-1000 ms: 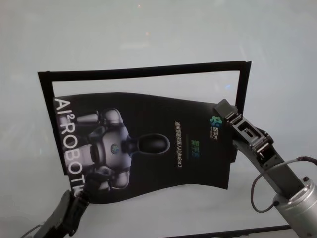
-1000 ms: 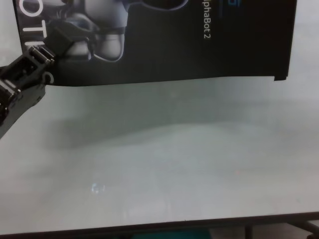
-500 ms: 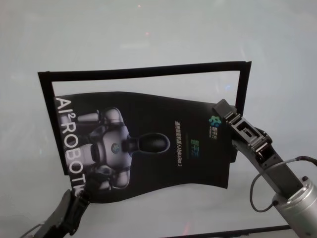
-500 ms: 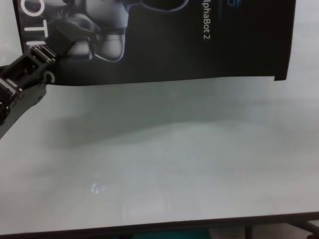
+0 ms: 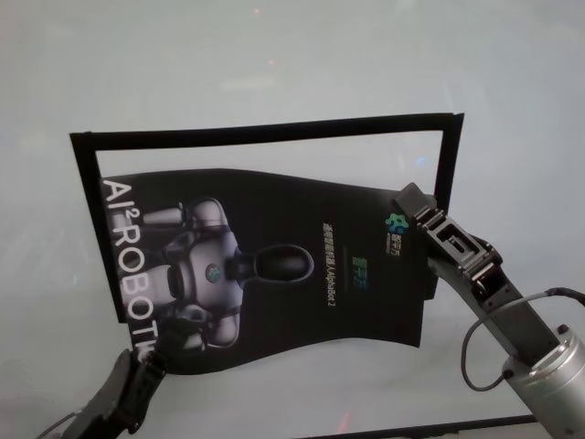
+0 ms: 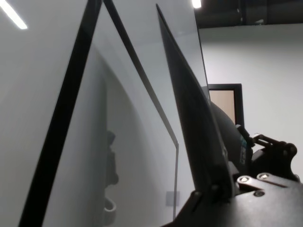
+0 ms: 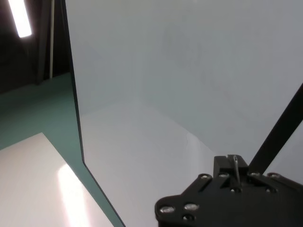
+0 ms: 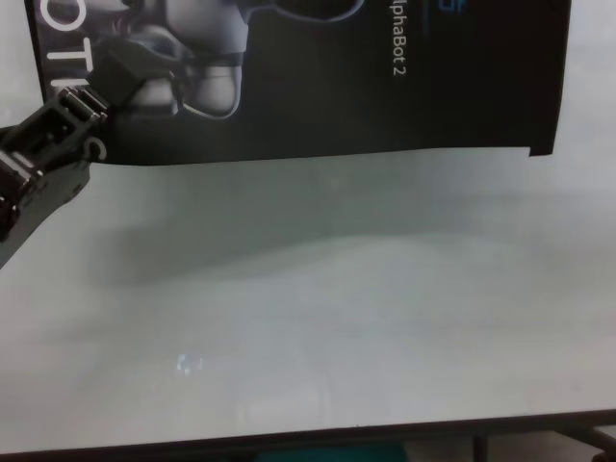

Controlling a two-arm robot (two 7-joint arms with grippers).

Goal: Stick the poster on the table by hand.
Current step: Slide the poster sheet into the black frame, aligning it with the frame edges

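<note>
- The poster (image 5: pixel 274 265) is held above the table (image 5: pixel 274 73), its black glossy face up and its surface bowed in a shallow wave; its shadow falls on the white top beneath its near edge.
- The print on the poster shows a grey-white robot figure (image 5: pixel 206 274), large white vertical letters (image 5: pixel 126 265) along the poster's left side, and small "AlphaBot 2" text near the poster's middle.
- The left gripper (image 5: pixel 151 361) is at the poster's near-left corner. Its fingers are closed on the sheet's edge; the left wrist view shows the sheet pinched edge-on between them (image 6: pixel 215 189).
- The right gripper (image 5: pixel 409 203) is at the poster's far-right corner. Its fingers are closed on that corner; the right wrist view shows a thin sheet edge clamped between them (image 7: pixel 234 165).
- A frame of narrow black strips (image 5: pixel 265 133) lies flat on the table. Its far strip runs beyond the poster's far edge, one side strip runs past the poster's left side, and the other runs past the poster's right side, just behind the right gripper.
- The chest view shows the poster's near edge (image 8: pixel 318 154) clear of the tabletop.
</note>
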